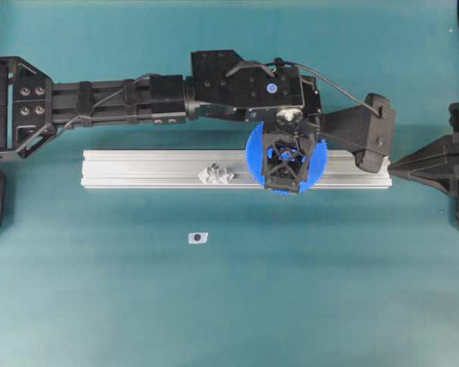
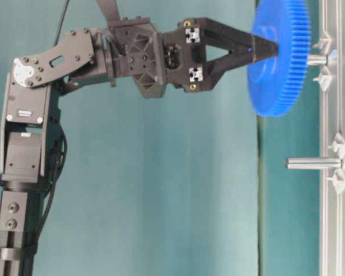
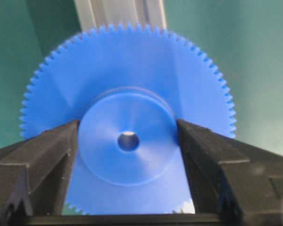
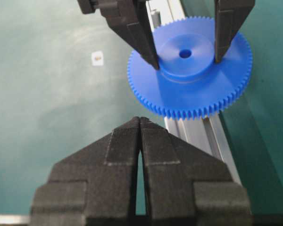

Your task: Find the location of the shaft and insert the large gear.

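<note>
My left gripper [image 3: 128, 141] is shut on the raised hub of the large gear [image 3: 127, 80], a bright-blue toothed disc, with one finger on each side of the hub. In the overhead view the large gear [image 1: 254, 157] hangs over the right part of the aluminium rail [image 1: 138, 168] and covers the shaft. At table level the shaft [image 2: 317, 59] shows between the large gear [image 2: 279, 57] and the rail, its tip hidden behind the teeth. A silvery glint shows in the centre hole. My right gripper [image 4: 140, 120] is shut and empty, just off the rail's right end.
Another upright peg [image 1: 216, 174] with clear brackets stands on the rail, left of the gear. A small white tag with a dark spot [image 1: 198, 238] lies on the teal mat in front of the rail. The left arm [image 1: 122, 99] stretches across behind the rail.
</note>
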Motion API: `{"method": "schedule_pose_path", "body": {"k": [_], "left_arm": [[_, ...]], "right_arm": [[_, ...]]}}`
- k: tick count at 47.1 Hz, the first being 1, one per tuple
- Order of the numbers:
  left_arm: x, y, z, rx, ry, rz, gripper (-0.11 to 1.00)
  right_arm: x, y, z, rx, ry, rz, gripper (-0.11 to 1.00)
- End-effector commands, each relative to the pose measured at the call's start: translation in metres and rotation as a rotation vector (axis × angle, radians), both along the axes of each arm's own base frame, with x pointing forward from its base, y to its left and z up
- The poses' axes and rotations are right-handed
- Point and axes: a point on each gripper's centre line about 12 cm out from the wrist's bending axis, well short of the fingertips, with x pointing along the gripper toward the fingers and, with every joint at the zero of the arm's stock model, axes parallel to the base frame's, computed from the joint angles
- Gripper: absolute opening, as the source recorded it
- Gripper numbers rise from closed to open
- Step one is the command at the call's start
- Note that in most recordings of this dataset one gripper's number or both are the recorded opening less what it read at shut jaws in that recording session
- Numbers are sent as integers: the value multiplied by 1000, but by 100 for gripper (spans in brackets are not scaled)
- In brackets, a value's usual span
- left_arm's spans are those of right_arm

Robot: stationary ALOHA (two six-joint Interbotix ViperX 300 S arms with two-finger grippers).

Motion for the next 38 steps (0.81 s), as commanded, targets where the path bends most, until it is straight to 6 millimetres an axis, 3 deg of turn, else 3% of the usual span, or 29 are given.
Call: {"method": "schedule_pose_path", "body": {"k": [1, 38], "left_arm": [[-1, 3, 19, 8, -44, 3, 70], [-7, 27, 17, 8, -25, 42, 70]], "right_arm": [[2, 0, 4, 8, -11, -5, 1], [2, 0, 5, 8, -14, -5, 1]]}}
